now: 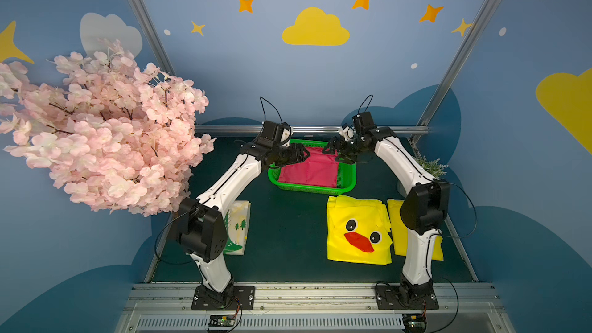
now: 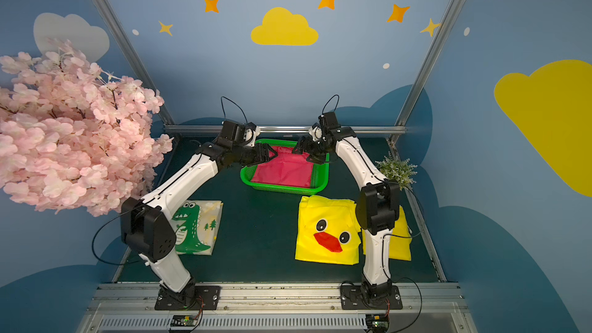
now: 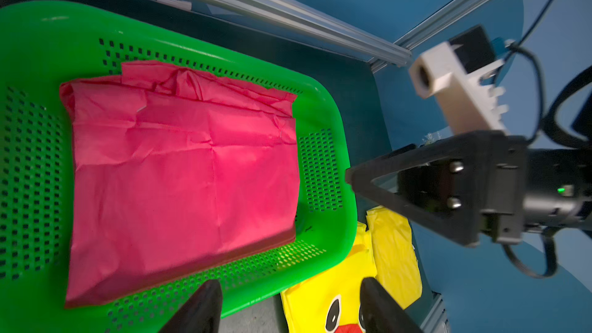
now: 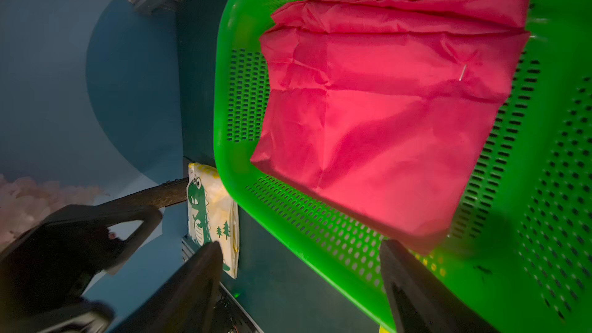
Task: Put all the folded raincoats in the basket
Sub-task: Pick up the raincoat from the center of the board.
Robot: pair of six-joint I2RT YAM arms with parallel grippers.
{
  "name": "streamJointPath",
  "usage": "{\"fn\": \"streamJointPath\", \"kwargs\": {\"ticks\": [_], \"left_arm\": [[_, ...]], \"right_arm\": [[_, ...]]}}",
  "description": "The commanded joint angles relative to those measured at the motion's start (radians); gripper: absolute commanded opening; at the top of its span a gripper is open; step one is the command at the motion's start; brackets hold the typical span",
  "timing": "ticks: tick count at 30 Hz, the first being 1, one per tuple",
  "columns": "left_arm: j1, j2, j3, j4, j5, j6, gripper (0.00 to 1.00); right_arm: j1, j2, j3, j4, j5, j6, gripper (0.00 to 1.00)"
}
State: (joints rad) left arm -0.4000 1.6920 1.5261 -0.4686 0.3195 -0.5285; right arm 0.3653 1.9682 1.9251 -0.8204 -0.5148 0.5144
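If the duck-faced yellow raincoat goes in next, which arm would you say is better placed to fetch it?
Probably the right: the duck-faced raincoat lies beside the right arm, the right gripper is open and empty, and the left arm stands farther off.

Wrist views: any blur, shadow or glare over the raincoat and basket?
Left wrist view: pink raincoat crisp mid-frame, its near edge smeared; right gripper and its white mount soft. Right wrist view: dim, a shadow across the pink raincoat, that gripper's own fingers dark and unfocused. In both top views: even light, no strong glare, frame posts leaning outward from the wide lens.
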Motion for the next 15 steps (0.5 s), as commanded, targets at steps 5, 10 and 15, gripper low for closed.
{"fn": "streamJointPath", "kwargs": {"ticks": [5, 10, 15], "left_arm": [[-0.062, -0.215, -0.344, 0.107, 0.025, -0.083, 0.73], [-0.135, -0.339, -0.552, 0.203, 0.009, -0.159, 0.75], [-0.214, -0.347, -0.668, 0.287, 0.006, -0.208, 0.76]], "right_arm": [[0.006, -0.293, -0.322, 0.025, 0.073, -0.023, 0.82], [-0.007, -0.498, -0.584, 0.027, 0.133, -0.002, 0.82], [-0.04, -0.642, -0.808, 0.029, 0.162, 0.04, 0.83]]}}
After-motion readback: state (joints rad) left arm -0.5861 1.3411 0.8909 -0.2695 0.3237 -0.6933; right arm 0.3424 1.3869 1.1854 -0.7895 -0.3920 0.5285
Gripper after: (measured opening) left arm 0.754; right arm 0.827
